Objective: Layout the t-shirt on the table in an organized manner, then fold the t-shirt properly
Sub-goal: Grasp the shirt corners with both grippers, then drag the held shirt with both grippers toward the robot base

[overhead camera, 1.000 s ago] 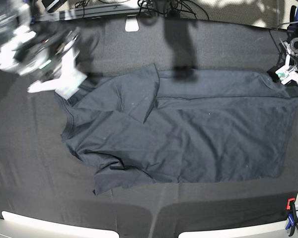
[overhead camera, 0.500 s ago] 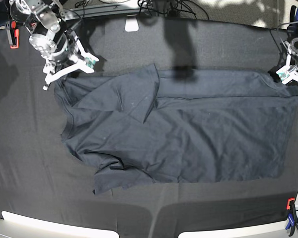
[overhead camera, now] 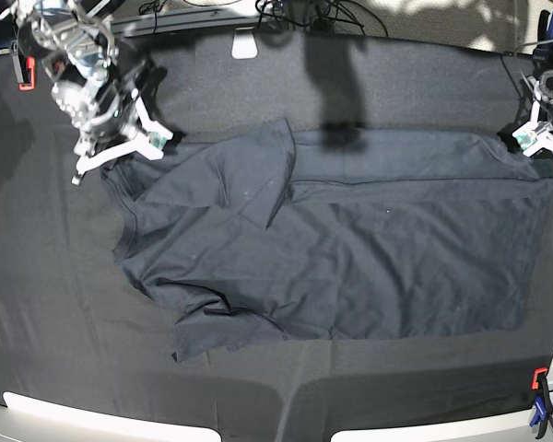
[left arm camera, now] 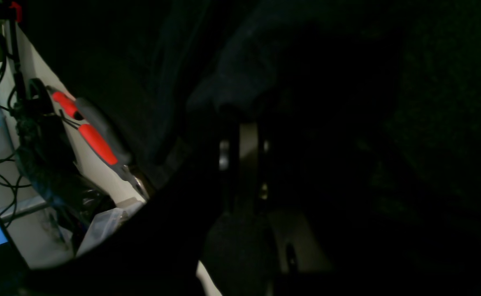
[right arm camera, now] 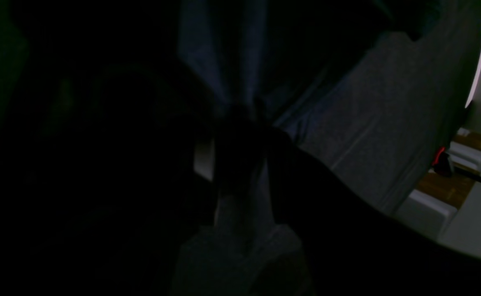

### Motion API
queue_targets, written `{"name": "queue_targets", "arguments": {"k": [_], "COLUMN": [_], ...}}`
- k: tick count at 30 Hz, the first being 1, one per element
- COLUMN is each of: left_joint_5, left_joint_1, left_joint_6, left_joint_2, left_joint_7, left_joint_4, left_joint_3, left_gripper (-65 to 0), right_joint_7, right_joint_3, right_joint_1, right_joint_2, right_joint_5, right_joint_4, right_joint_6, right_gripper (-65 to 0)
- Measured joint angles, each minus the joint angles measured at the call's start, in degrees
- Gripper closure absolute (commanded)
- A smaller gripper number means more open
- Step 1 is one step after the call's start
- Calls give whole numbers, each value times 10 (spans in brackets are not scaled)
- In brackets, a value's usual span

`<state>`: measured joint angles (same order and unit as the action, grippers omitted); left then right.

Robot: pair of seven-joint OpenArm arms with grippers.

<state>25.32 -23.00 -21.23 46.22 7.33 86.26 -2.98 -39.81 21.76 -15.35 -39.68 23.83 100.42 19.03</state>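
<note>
The dark grey t-shirt lies spread across the black table, its body to the right and its collar end to the left. One sleeve is folded over near the top middle and the lower left hem is rumpled. My right gripper hangs over the shirt's upper left corner with its white fingers spread apart. My left gripper sits at the shirt's upper right corner, closed on the cloth. The left wrist view is very dark and shows a bunched fold at the fingertips. The right wrist view shows shirt folds close below.
A red clamp stands at the table's far left corner and a red and blue one at the near right corner. A white object and cables lie along the far edge. A pair of red-handled pliers shows in the left wrist view.
My right gripper swung in from the left, then came down toward the shirt's upper left corner. The shirt and my left gripper have not moved.
</note>
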Motion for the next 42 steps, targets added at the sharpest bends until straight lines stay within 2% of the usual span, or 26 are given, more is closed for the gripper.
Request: {"name": "queue_targets", "arguments": {"k": [3,6,7,8,10,13,17,21,23,28,33,36,39,40,42], "left_joint_5": [0,0,0,0,0,2,2,-8,-22,-23,-24,-24,-28,-43,-59], "left_joint_1": [0,0,0,0,-8,-32,-80,-133,-158,-208,-264,-290,-301,-301,-299], "left_joint_6": [0,0,0,0,0,1,4,2,3,4,2,2,0,0,1], "left_joint_2": [0,0,0,0,1,3,25,66,82,90,90,90,90,90,90], "left_joint_7": [0,0,0,0,0,1,-4,-9,-5,3,-23,-39,-39,-26,-6], "left_joint_4": [0,0,0,0,0,0,19,51,63,79,79,80,81,81,83], "left_joint_3": [0,0,0,0,0,0,0,-1,-1,-10,-51,-78,-88,-88,-88], "left_gripper": [0,0,0,0,0,0,0,0,0,0,0,0,0,-15,-166], "right_joint_7": [4,4,2,-1,-6,-12,-19,-65,-77,-83,-82,-83,-87,-88,-116], "right_joint_3": [0,0,0,1,2,2,2,2,2,2,1,1,1,1,1], "right_joint_1": [3,2,2,2,-1,-32,-100,-165,-199,-283,-343,-358,-356,-356,-355], "right_joint_2": [0,0,0,0,2,-6,-53,-108,-125,-128,-129,-127,-124,-124,-122], "right_joint_5": [0,-4,-5,-6,5,85,94,93,95,113,168,167,167,162,131], "right_joint_4": [-2,-4,-4,-4,-4,19,76,123,142,163,167,167,167,167,172], "right_joint_6": [-5,-4,-4,-9,-30,-41,-73,-91,-106,-111,-111,-144,-145,-145,-143], "right_gripper": [-168,-36,-3,0,0,0,0,0,0,0,0,0,-2,-24,-73]}}
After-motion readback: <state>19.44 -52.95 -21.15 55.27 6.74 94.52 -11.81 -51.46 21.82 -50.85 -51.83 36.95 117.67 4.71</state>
